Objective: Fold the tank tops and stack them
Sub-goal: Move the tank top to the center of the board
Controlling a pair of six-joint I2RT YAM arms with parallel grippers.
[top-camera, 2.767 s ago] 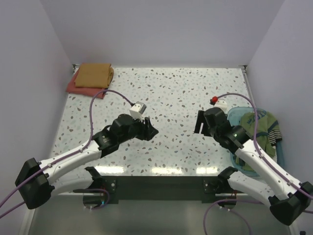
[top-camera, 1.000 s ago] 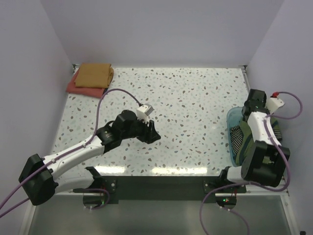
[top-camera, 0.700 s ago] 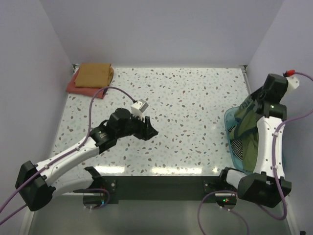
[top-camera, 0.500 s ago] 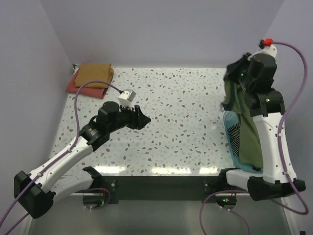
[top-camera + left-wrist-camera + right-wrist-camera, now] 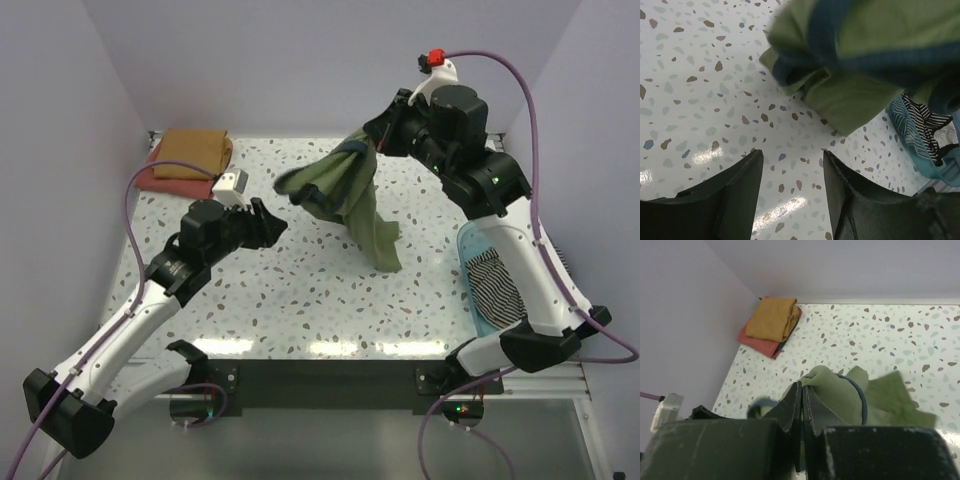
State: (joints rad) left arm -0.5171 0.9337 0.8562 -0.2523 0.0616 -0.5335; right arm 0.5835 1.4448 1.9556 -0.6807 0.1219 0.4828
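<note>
Dangling over the counter [image 5: 330, 300], the olive green tank top [image 5: 358, 200] is hanging from the right tool [image 5: 372, 141], which is pinching its bunched edge. At its 9 o'clock the left tool [image 5: 274, 224] is gaping, empty. The striped tank top [image 5: 496, 288] is lying in the basket [image 5: 469, 243] at 4 o'clock.

Overhead and wrist views, shared tabletop [image 5: 330, 290]

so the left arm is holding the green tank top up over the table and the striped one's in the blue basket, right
Not the left: the right arm's fingers hold the olive green tank top up over the table, as the top external view shows. The striped tank top is in the blue basket.
</note>
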